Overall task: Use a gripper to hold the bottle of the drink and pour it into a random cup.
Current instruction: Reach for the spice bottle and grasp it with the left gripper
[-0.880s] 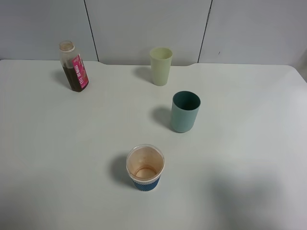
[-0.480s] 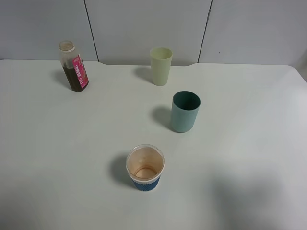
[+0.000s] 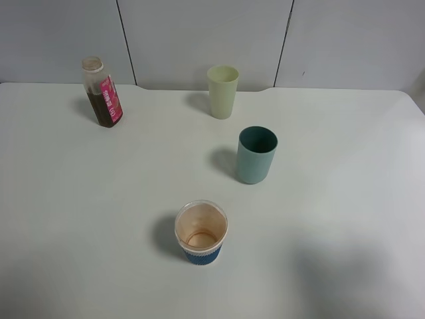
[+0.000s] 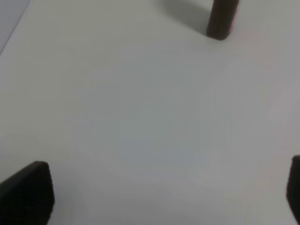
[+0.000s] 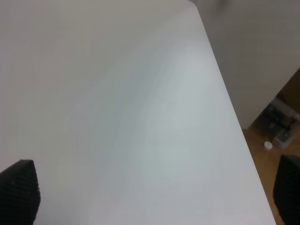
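The bottle of the drink (image 3: 103, 96) stands upright at the table's far left, capless, with a pink label and dark brown drink. Its lower part shows in the left wrist view (image 4: 222, 21), far ahead of the fingers. The cup (image 3: 201, 234) with a whitish rim, stained inside and blue ribbed sleeve stands near the front middle. No gripper shows in the exterior high view. My left gripper (image 4: 161, 197) is open and empty, with only its dark fingertips (image 4: 28, 192) at the frame's edges. My right gripper (image 5: 153, 192) is open and empty over bare table.
A teal cup (image 3: 255, 154) stands right of centre. A pale yellow-green cup (image 3: 222, 91) stands at the back middle. The white table (image 3: 345, 219) ends at a grey wall behind. The right wrist view shows the table's edge (image 5: 225, 93) and floor clutter (image 5: 281, 131) beyond.
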`<action>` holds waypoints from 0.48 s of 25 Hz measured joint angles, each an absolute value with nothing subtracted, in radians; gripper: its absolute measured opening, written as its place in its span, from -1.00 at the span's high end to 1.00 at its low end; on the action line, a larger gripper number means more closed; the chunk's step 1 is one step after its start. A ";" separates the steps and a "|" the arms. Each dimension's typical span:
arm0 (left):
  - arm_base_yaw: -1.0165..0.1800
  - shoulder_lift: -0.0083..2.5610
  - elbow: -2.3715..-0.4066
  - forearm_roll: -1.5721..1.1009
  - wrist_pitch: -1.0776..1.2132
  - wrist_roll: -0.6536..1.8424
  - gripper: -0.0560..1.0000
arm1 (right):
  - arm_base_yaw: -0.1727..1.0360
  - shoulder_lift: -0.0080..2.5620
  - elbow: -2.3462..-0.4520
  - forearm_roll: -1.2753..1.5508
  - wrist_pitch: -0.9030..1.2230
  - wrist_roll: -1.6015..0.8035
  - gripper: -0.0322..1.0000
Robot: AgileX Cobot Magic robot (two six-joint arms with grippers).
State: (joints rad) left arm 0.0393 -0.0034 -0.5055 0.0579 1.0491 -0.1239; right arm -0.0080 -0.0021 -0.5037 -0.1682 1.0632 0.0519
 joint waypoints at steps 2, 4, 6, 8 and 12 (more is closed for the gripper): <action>0.039 -0.003 -0.505 0.058 1.049 -0.124 -0.96 | -0.008 -0.002 -0.504 -0.168 1.063 0.052 -0.98; 0.039 -0.003 -0.505 0.058 1.049 -0.124 -0.96 | -0.008 -0.002 -0.504 -0.168 1.063 0.052 -0.98; 0.039 -0.003 -0.505 0.058 1.049 -0.124 -0.96 | -0.008 -0.002 -0.504 -0.168 1.063 0.052 -0.98; 0.039 -0.003 -0.505 0.058 1.049 -0.124 -0.96 | -0.008 -0.002 -0.504 -0.168 1.063 0.052 -0.98; 0.039 -0.003 -0.505 0.058 1.049 -0.124 -0.96 | -0.008 -0.002 -0.504 -0.168 1.063 0.052 -0.98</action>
